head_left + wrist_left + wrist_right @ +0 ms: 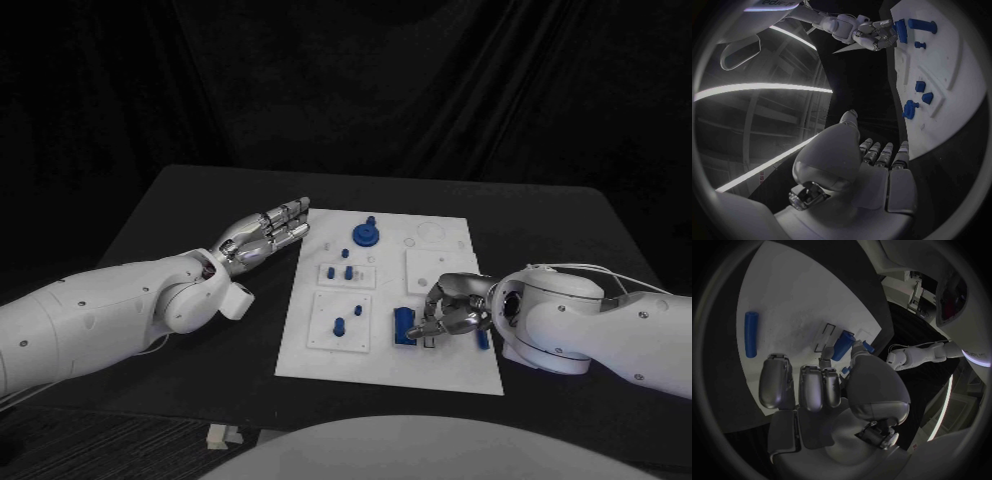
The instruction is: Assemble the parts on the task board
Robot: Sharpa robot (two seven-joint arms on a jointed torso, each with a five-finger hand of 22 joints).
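Note:
The white task board [387, 345] lies in the middle of the black table. My right hand [456, 308] hovers low over its near right part with fingers curled. Its thumb tip is at the edge of a blue block [405, 325] [842, 345] [901, 30] beside a rectangular slot [824, 337]. A blue cylinder [751, 334] [482, 338] lies flat on the board by that hand's outer side. My left hand [267, 232] [879, 170] is open, fingers straight, just off the board's far left edge. A blue round part [366, 234] [909, 109] stands near its fingertips.
Small blue pieces [343, 272] [922, 91] stand in the left middle panel, and a blue peg [340, 326] in the near left panel. Bare black table [562, 225] surrounds the board. A black curtain hangs behind.

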